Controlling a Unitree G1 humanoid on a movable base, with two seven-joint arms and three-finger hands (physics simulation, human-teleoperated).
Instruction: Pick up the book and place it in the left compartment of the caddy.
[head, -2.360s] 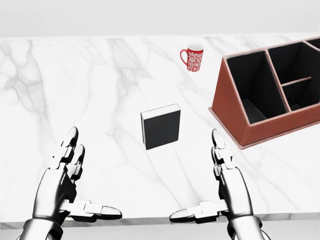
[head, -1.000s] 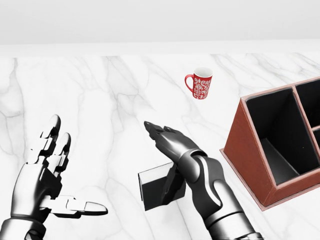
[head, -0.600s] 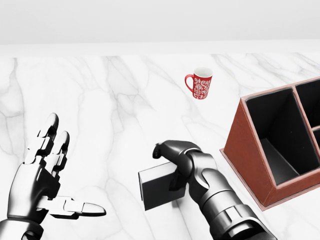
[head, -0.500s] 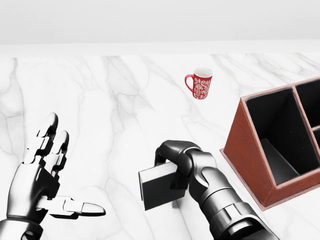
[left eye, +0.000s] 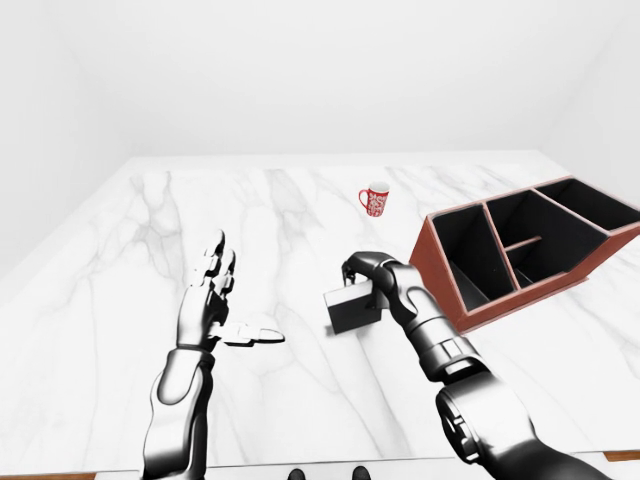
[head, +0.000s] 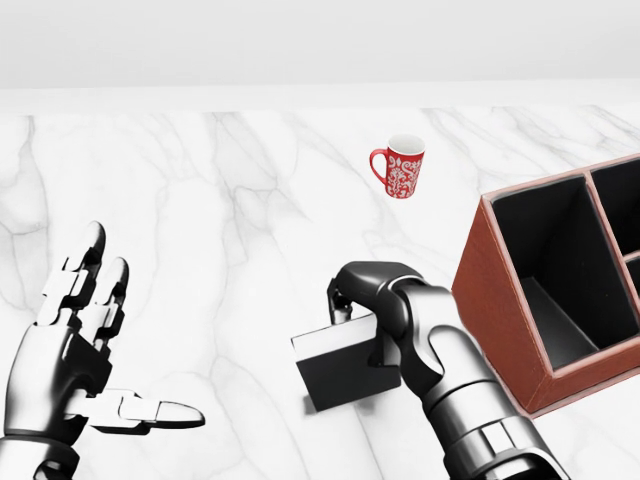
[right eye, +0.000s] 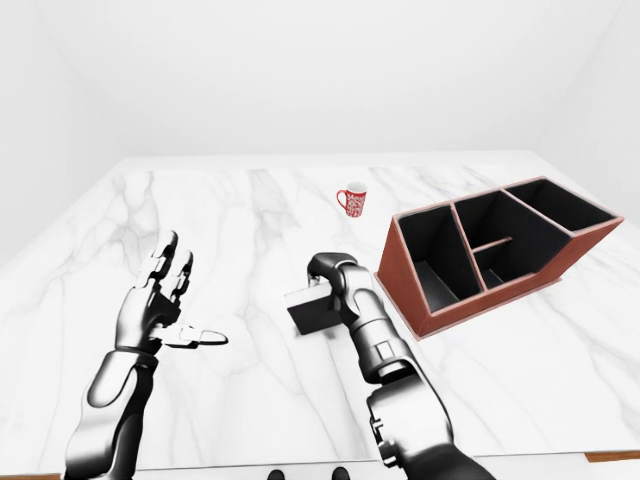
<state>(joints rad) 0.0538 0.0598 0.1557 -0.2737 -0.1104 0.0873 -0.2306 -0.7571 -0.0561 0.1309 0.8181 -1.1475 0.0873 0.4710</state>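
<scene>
The book (head: 335, 368), black with a white page edge, stands near the bottom middle of the head view on the marble counter (head: 200, 200). My right hand (head: 355, 315) curls over its top right corner, fingers shut round it. The brown caddy (head: 480, 310) with black compartments sits at the right; its left compartment (head: 550, 270) lies just right of my right forearm. My left hand (head: 90, 370) hovers open at the lower left, fingers spread, holding nothing.
A red patterned mug (head: 400, 168) stands on the counter above the book. The caddy's other compartments (left eye: 560, 225) extend to the right. A white wall (left eye: 320, 70) rises beyond the counter's upper edge.
My right hand came over the book from the right and its fingers curled shut round the top edge. The book shifted slightly right and tilted. My left hand stayed about where it was.
</scene>
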